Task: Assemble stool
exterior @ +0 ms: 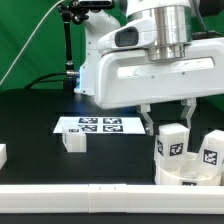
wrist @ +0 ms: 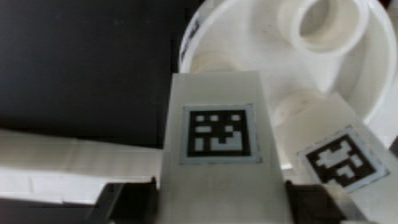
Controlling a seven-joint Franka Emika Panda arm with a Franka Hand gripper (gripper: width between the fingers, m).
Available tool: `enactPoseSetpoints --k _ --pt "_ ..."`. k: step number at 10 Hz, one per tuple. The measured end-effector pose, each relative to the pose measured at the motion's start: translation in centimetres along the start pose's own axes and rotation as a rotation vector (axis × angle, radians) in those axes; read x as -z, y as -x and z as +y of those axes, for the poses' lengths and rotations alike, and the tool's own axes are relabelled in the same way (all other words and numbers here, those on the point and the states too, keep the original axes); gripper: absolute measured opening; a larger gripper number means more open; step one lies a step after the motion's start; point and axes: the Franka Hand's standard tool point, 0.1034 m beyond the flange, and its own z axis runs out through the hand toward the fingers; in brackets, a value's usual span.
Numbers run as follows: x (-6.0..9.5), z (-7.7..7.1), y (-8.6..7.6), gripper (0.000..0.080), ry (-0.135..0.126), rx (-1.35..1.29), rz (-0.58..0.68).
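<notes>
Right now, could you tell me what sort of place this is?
Probably a robotics lab: a robot arm over a black table, a marker board, and a tagged stool leg.

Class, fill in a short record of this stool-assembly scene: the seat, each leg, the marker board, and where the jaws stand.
seat: round white disc, toward the exterior view's right
first leg: upright on the seat, tag showing
second leg: at the seat, further to the exterior view's right
loose leg: on the black table, beside the marker board
marker board: lying flat
jaws: one on either side of the first leg; whether they grip it is unclear
</notes>
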Motion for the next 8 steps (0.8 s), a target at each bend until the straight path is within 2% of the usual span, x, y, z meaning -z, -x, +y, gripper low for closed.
enactPoseSetpoints --k 1,3,6,8 --pt "0.0 0.03 0.04 0.034 0.014 -0.092 0.037" --pt "-0.07 -0.03 0.14 0.034 0.018 -0.291 0.084" --pt "-0.05 -0.52 0.05 0.034 0.001 -0.578 0.119" --pt "0.04 -0.62 -0.22 0.034 -0.024 -0.774 0.116"
